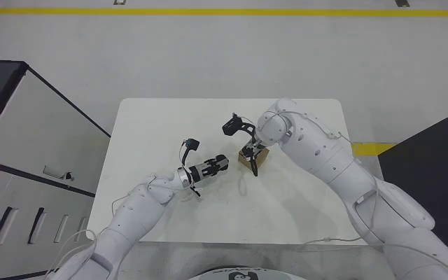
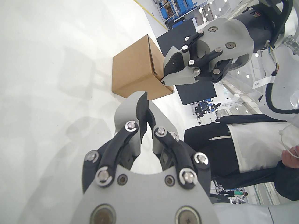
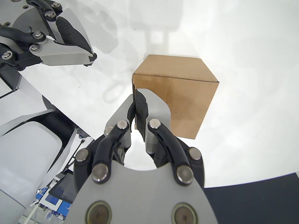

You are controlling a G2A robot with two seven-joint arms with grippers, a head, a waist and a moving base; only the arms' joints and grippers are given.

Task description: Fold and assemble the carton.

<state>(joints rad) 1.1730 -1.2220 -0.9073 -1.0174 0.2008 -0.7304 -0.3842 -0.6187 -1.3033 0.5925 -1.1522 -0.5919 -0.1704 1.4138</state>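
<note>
The carton (image 1: 245, 157) is a small brown box. It sits on the white table (image 1: 161, 126), close to the middle of the top view. In the right wrist view it is in the middle of the frame, a bit to the right. It looks like a closed cube with sharp corners.

The right gripper (image 3: 138, 101) has its fingers squeezed on a thin edge of the carton, at the box's left corner in that frame. A strip of cardboard shows between the black pads (image 3: 141, 108).

The left gripper (image 2: 146, 104) is at the bottom of the left wrist view. Its fingers are pressed together with nothing between them. It is near the carton but apart from it.

I think the carton is very light and most likely empty. A small push could make it slide on the smooth table. The cardboard looks stiff on its flat sides, but it bends along its folds. It will dent if it is squeezed too hard.

A good place to hold it is a flap edge, as the right gripper does. Two flat sides facing each other would work too, with a soft squeeze. A corner is a bad spot, because it could crush.
</note>
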